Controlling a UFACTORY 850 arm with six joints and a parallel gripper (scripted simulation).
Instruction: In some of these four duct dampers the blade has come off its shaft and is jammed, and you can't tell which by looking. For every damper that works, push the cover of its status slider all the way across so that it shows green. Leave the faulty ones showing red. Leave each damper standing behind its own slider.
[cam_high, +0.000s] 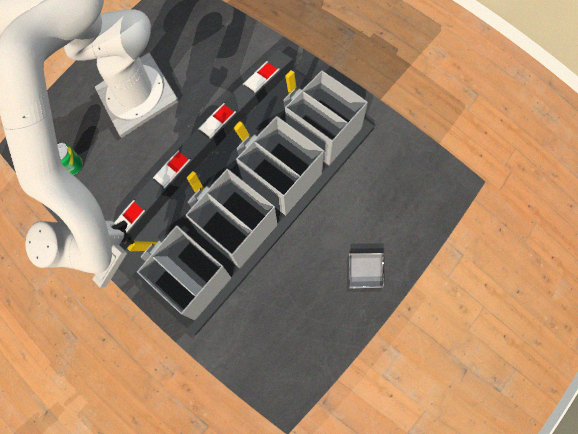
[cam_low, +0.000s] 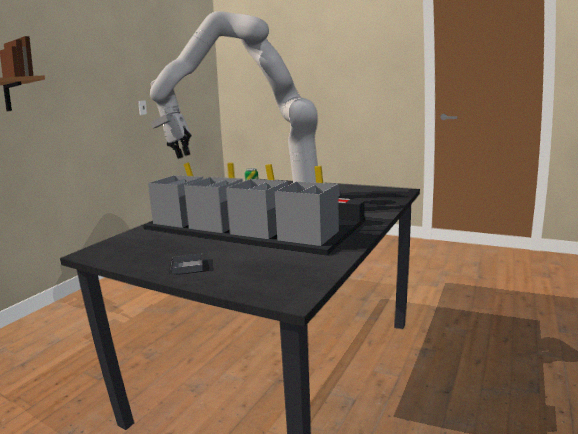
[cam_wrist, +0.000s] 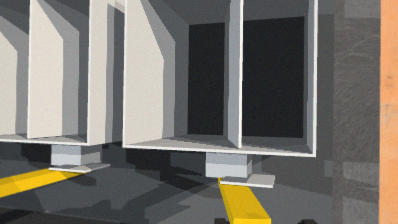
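Four grey open-topped dampers stand in a row on a dark base: the nearest (cam_high: 185, 272) (cam_low: 167, 202) (cam_wrist: 150, 100), then the second (cam_high: 232, 220), the third (cam_high: 280, 162) and the fourth (cam_high: 327, 115). Each has a yellow lever on its shaft; the nearest damper's lever (cam_high: 141, 245) (cam_low: 188, 169) (cam_wrist: 242, 202) points away from the box. In front of each damper lies a slider, and all show red: the first (cam_high: 131, 212), the second (cam_high: 172, 167), the third (cam_high: 217, 119) and the fourth (cam_high: 261, 76). My gripper (cam_high: 120, 229) (cam_low: 179, 148) (cam_wrist: 264, 221) hangs above the nearest lever's tip, partly open and empty.
A green can (cam_high: 70, 159) (cam_low: 251, 174) stands near the robot base (cam_high: 131, 92). A small grey tray (cam_high: 366, 270) (cam_low: 188, 264) lies on the table beyond the dampers. The table edge runs close to the nearest damper.
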